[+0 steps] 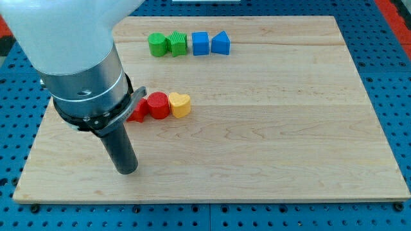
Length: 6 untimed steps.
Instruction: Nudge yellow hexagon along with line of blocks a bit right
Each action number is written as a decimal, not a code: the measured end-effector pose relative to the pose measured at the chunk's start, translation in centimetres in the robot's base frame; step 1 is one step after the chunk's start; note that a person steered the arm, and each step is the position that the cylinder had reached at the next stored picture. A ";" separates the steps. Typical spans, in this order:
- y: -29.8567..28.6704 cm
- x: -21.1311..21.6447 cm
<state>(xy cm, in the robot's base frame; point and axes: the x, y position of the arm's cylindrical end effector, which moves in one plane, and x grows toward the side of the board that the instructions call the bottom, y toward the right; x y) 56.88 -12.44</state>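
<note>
Four green and blue blocks (pixel 189 44) sit well beyond my tip (pixel 127 171), a graspless tool.

No readable text anywhere — no labels, brands, numbers or signs. Checked the wooden board (pixel 257 128), the coloured blocks, the arm's grey collar (pixel 87 90) and the blue perforated table (pixel 392 77) around the board: all plain surfaces. The collar shows a couple of small dark marks, probably screw holes rather than print — too small to tell at this resolution.
</note>
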 end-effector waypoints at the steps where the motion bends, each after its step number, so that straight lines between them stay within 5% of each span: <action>1: 4.1 0.0; 3: 15.3 -2.3; 4: 15.9 -4.5; 6: -1.5 -4.1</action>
<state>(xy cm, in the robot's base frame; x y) 52.75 -13.93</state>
